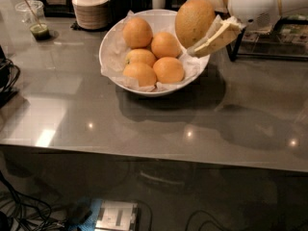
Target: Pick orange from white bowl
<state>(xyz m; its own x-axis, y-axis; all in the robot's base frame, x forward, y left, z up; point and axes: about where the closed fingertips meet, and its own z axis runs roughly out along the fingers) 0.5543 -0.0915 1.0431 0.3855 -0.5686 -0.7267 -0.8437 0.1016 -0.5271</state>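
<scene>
The orange (193, 21) is large, dull yellowish-tan and pitted. My gripper (204, 20) is shut on it, with beige fingers (216, 37) above and below, and holds it in the air over the right rim of the white bowl (110, 44). The bowl is wide, glossy and lined with crinkled white paper. Several smaller, brighter oranges (168, 70) lie in it. The white arm comes in from the upper right.
A stack of ribbed beige bowls (90, 7) stands behind the bowl at the left. A clear cup with green liquid and a stick (34, 19) is at the far left. Dark containers line the back edge. A dark rack (274, 37) stands at the right on the grey countertop (154, 124).
</scene>
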